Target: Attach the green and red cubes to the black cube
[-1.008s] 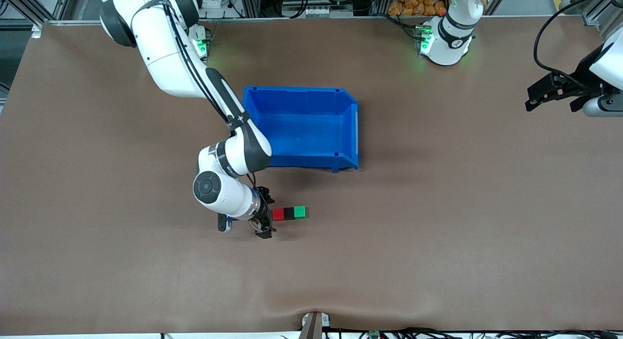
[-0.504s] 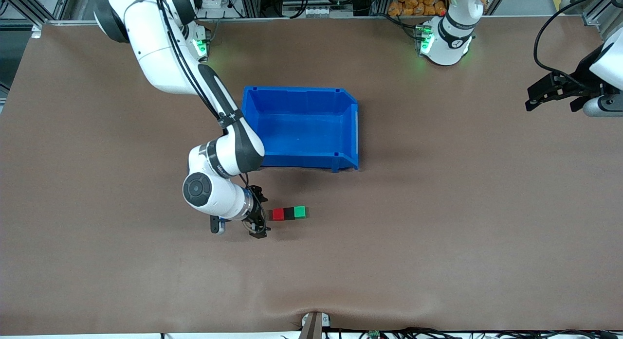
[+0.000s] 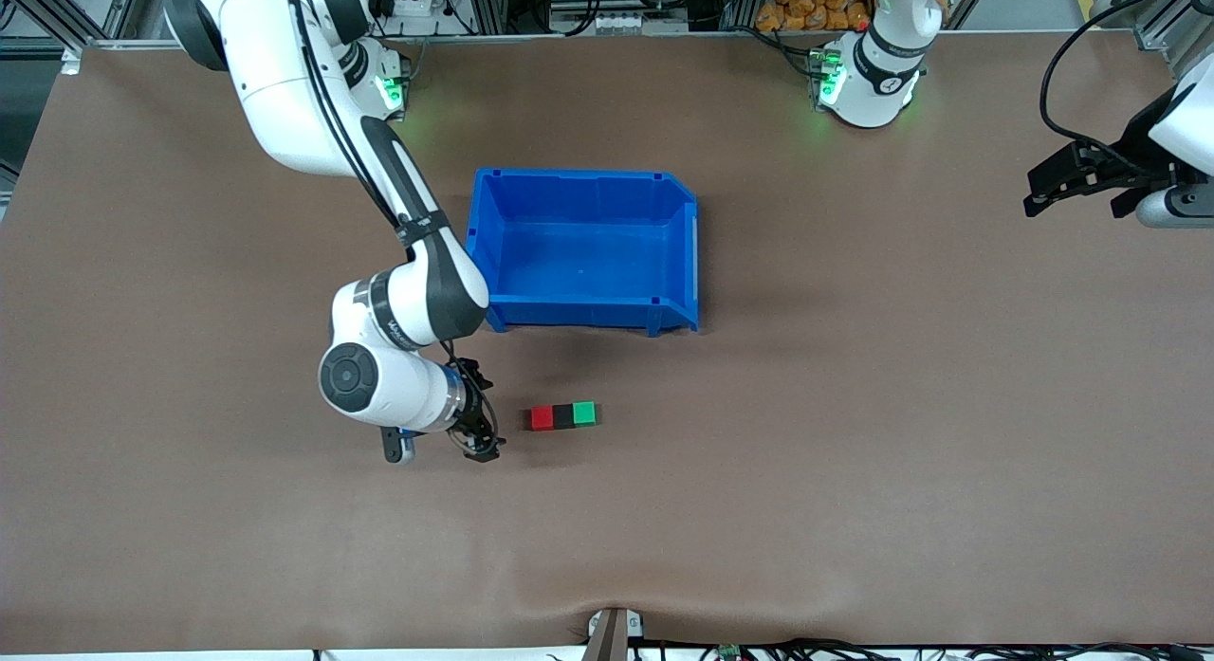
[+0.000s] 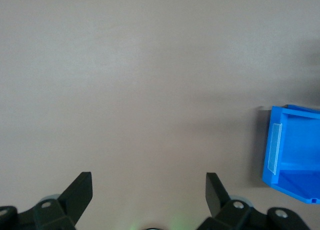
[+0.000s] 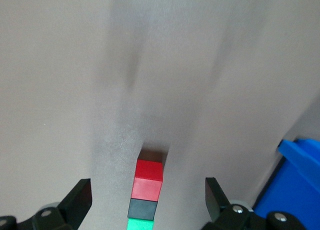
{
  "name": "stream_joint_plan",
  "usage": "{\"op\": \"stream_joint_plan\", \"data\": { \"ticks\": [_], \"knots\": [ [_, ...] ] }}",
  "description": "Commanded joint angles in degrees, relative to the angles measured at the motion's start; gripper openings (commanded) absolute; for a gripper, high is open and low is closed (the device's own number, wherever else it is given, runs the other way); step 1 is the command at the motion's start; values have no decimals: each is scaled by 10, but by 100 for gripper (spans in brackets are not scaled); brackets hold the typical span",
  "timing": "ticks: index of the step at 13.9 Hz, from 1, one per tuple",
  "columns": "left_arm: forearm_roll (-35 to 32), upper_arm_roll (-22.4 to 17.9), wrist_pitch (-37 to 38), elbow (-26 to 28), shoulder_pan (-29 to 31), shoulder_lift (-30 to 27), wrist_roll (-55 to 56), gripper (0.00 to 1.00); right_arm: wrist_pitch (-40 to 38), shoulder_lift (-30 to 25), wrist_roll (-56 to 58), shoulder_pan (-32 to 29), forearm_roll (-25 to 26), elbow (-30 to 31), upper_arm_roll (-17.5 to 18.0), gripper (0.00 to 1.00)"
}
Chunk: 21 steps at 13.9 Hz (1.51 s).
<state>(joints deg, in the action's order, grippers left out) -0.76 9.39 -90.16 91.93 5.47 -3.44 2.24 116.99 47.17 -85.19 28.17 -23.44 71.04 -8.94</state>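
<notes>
Just below the frame's centre, three equal small cubes are seen joined in one short row on the brown surface [image 3: 854, 471] — red cube [image 3: 542, 417], matte black cube [image 3: 564, 416], bright green cube [image 3: 584, 413]. Its long axis runs across the frame, the red end toward the right hand [image 3: 481, 413], held open beside it without touching. Below the blue bin [image 3: 678, 263] the row lies. At the frame's right edge the left hand [image 3: 1043, 192] waits — open.

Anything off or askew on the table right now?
Nothing stands out. Red cube, black cube and green cube sit flush in one straight row, nearer the camera than the upright blue bin. Both grippers are open and clear.
</notes>
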Motion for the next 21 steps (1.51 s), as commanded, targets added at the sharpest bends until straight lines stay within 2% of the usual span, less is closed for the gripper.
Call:
{"op": "stream_joint_plan", "data": {
  "ticks": [1,8,12,16,21],
  "knots": [
    [-5,2,10,-12,2,5,-5,100,-22,-21,40,-9,6,6,3,100],
    [-5,2,10,-13,0,5,-8,100,-70,-48,129,-12,7,6,-29,100],
    [-6,9,10,-13,-5,5,0,100,-130,-54,226,-21,2,5,-52,100],
    [-5,8,10,-13,0,5,-8,100,-177,-73,269,-57,0,-9,-51,100],
    [-5,8,10,-13,-1,4,-6,100,-202,-80,318,-64,6,-10,-54,100]
  ]
}}
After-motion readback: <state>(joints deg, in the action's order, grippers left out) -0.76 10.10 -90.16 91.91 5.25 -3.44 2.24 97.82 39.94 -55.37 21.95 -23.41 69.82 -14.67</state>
